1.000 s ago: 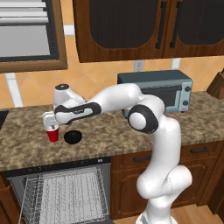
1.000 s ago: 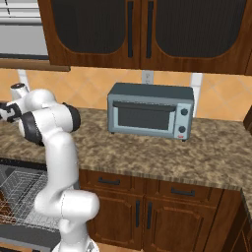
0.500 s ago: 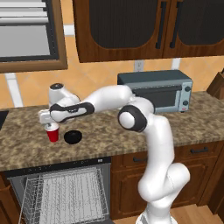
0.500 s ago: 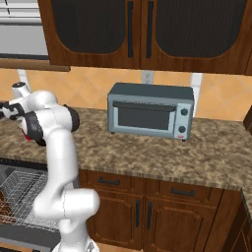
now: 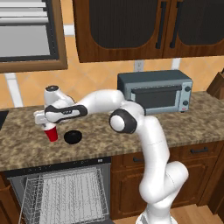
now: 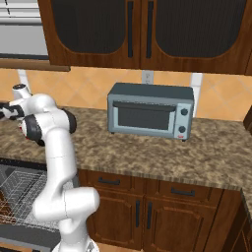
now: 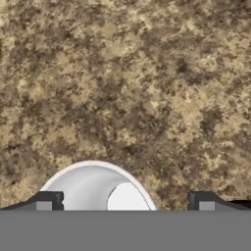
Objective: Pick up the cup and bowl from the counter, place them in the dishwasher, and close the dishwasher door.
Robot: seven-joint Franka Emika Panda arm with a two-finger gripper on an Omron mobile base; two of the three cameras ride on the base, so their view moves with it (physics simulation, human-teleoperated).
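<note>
The cup [image 5: 51, 132] leans to the left on the counter [image 5: 26, 144], just left of the bowl [image 5: 72, 137]; my hand hides its rim from the left base camera. In my hand view its white mouth [image 7: 98, 188] is cut off at the bottom. My gripper [image 5: 46, 124] hangs over it, jaws wide apart, arm stretched left above the counter.

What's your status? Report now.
Gripper open, above cup, nothing held. Bowl beside it on counter. Dishwasher open. Nothing in the way.
</note>
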